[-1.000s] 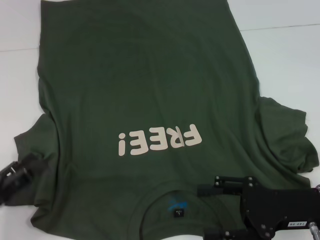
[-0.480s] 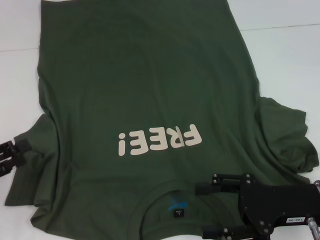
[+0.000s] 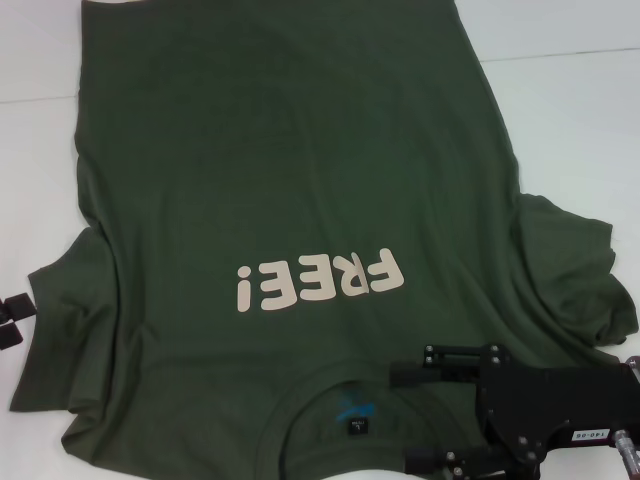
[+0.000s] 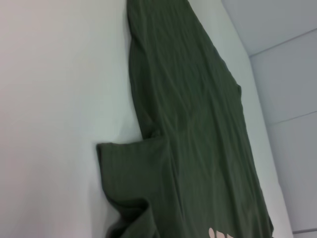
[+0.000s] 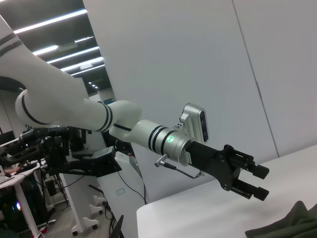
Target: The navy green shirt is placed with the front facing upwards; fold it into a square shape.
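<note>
Left gripper (image 3: 12, 322) backed off past the sleeve edge, jaws open, empty | right gripper (image 3: 425, 418) by collar, I see it open, empty | navy green shirt (image 3: 290, 180) flat on table (image 3: 580, 110), front up

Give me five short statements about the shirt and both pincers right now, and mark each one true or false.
1. The navy green shirt lies print side up. True.
2. The left pincer grips the sleeve. False: it is open, off the cloth, beside the shirt's left edge.
3. The right pincer sits by the collar. True.
4. The shirt is already folded square. False: it lies spread out, sleeves rumpled.
5. The lettering reads "FREE!". True.
</note>
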Controlling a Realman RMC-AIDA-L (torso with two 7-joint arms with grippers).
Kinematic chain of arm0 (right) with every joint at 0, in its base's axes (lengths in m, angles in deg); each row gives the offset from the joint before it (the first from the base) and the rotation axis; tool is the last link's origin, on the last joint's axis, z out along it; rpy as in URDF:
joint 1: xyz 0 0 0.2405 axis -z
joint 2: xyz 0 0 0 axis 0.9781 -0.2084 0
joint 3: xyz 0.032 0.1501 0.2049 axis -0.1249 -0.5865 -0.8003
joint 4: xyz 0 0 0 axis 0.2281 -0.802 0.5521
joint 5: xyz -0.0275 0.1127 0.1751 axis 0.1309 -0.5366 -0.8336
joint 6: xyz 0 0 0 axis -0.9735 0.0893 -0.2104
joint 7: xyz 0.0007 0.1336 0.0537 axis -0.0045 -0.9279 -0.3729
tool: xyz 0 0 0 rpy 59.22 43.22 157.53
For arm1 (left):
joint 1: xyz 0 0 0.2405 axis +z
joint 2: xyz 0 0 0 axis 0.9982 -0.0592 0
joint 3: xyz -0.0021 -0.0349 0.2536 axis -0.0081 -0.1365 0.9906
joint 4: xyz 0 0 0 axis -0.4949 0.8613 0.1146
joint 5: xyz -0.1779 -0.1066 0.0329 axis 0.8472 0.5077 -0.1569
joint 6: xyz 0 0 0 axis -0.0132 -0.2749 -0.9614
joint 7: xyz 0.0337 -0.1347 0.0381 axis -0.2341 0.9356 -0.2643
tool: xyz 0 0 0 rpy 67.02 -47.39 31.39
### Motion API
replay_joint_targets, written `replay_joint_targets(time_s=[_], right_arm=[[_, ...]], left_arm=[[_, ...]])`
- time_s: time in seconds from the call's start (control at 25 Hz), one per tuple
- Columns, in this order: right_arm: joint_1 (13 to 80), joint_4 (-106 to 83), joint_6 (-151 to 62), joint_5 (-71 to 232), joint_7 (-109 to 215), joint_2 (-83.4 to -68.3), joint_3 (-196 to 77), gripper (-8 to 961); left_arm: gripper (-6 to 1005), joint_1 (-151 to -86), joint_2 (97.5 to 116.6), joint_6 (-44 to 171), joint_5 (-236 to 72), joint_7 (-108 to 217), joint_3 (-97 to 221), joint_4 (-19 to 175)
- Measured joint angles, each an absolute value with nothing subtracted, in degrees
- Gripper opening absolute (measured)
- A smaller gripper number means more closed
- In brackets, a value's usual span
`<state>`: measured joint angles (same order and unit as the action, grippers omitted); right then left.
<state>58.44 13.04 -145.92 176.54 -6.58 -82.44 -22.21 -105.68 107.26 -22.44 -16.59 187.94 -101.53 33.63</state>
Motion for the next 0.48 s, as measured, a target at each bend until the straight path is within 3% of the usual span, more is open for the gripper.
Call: replay_joint_targets(time_s=[0.48], right_arm=[[58.47,13.02,-145.81,176.54,-7.78,-82.41,-22.45,817]], left_arm=[[628,-108.93,107.42,-14.13,-19.79,189.91,-97.31,34.11]])
